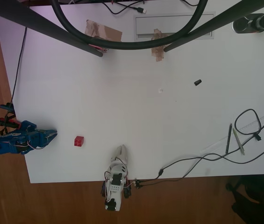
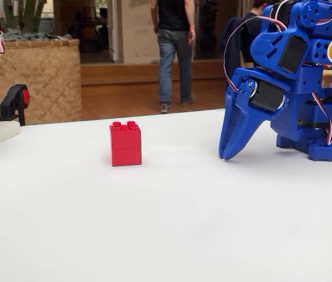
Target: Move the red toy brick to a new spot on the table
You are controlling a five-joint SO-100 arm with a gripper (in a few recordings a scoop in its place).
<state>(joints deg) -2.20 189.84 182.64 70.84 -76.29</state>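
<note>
- The blue plastic two-finger gripper (image 2: pixel 229 154) rests folded at the edge of the white smooth table (image 2: pixel 171 235), fingers together at the tips and holding nothing.
- The small bright red studded plastic toy brick (image 2: pixel 126 144) stands upright on the table, apart from the gripper and untouched.
- Risk (judging from the size difference): a low or off-centre approach could knock the light brick (image 1: pixel 79 141) over or push it away.
- A second, white arm (image 1: pixel 118 165) nearby could obstruct a wide sweep.

I see the red toy brick (image 1: pixel 79 141) (image 2: pixel 125 143) upright, studs up, near the table (image 1: pixel 136 107) (image 2: pixel 171 223) edge.
</note>
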